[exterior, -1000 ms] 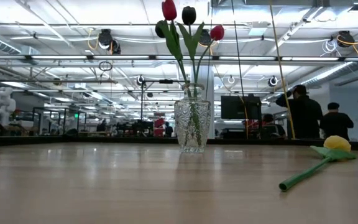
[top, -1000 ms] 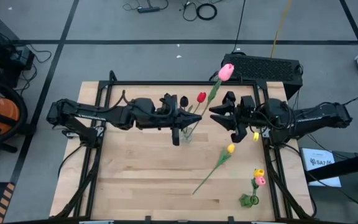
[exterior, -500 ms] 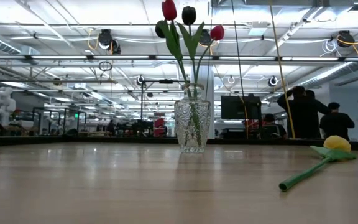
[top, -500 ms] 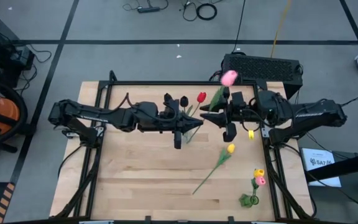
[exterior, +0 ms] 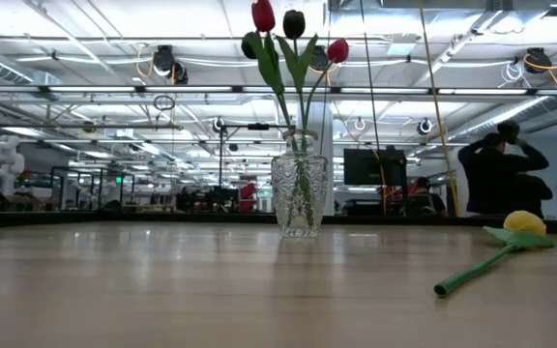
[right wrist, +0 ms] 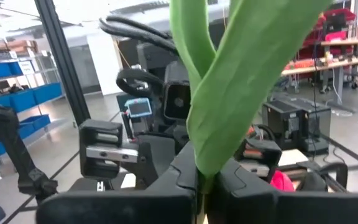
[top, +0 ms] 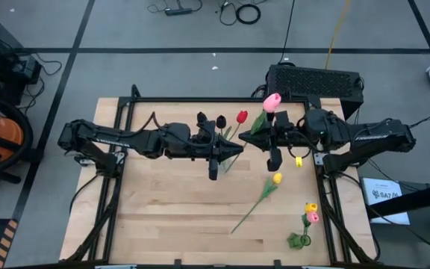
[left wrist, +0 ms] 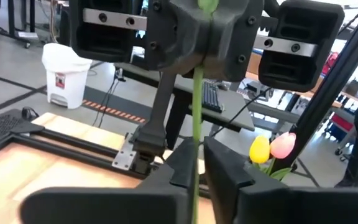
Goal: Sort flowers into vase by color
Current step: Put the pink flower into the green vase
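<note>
A pink flower [top: 272, 102] with a long green stem is held high above the table between both grippers. My right gripper [top: 260, 137] is shut on its stem close below the leaves [right wrist: 229, 81]. My left gripper [left wrist: 197, 163] stands a little open around the lower stem [left wrist: 195, 118], above the glass vase [exterior: 299, 198]. The vase holds red and black flowers [exterior: 293, 24] and stands on its base. A yellow flower [top: 277, 178] lies flat on the table. Neither gripper shows in the low view. My left gripper has the lower stem [left wrist: 194, 155] between its fingertips, the fingers across it; whether they touch it I cannot tell. My right gripper pinches the stem where the leaves begin [right wrist: 201, 174] between its two fingers, coming level from the table's right. The flower is lifted clear, its head slanting toward the far right.
A yellow and a pink flower [top: 310, 212] stand together near the table's right front corner. A black box [top: 316, 81] sits behind the far edge. The left half and front middle of the wooden table [top: 163, 217] are bare. People stand in the room beyond.
My right gripper has moved toward the table's left onto the pink flower's stem, turned about its wrist, and shut on it. The pink head has shifted slightly toward the near edge.
</note>
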`<action>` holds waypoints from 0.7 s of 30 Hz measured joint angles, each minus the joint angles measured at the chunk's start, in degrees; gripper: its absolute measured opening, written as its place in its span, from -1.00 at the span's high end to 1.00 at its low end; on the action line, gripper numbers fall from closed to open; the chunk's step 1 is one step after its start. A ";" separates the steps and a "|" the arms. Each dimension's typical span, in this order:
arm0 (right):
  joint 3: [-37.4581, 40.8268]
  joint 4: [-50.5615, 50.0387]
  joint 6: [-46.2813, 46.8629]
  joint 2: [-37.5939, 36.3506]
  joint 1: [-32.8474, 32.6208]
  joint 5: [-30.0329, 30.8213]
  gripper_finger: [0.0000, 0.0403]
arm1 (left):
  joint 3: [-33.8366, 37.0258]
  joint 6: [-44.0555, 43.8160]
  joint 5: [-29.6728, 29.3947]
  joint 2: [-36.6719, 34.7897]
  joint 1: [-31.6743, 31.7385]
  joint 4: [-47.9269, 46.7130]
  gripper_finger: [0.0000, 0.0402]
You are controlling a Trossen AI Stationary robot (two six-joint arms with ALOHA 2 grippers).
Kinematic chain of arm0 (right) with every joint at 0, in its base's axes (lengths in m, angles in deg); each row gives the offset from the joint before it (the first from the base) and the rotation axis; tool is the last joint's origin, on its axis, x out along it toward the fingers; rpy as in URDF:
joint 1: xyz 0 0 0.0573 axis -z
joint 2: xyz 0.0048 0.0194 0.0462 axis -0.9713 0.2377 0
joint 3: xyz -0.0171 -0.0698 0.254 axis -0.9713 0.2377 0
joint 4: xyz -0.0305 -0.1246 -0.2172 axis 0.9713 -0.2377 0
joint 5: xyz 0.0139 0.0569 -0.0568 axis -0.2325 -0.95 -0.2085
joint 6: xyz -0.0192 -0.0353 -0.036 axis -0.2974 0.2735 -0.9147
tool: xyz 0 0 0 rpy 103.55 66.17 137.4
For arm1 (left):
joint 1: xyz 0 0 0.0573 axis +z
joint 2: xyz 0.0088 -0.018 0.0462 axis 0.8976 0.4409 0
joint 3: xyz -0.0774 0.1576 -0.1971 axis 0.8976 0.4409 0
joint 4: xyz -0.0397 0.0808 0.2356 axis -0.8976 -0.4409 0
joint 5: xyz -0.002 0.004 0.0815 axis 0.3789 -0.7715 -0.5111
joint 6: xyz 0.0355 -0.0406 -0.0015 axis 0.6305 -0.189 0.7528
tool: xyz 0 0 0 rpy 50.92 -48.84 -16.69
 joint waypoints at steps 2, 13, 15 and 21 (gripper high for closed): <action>0.01 -1.17 0.34 0.00 0.00 0.02 0.99 | 0.00 0.01 0.19 0.00 0.00 -0.89 0.70; 0.01 -13.26 4.93 -6.48 -0.28 5.28 1.00 | 0.02 6.07 1.86 -10.05 0.81 -17.12 0.36; 0.01 -16.00 5.75 -8.60 -0.67 7.77 1.00 | -0.02 7.91 1.16 -13.26 0.83 -19.63 0.36; 0.01 -25.57 10.15 -15.47 -5.38 16.40 1.00 | 1.97 10.90 -1.75 -22.19 0.80 -27.24 0.36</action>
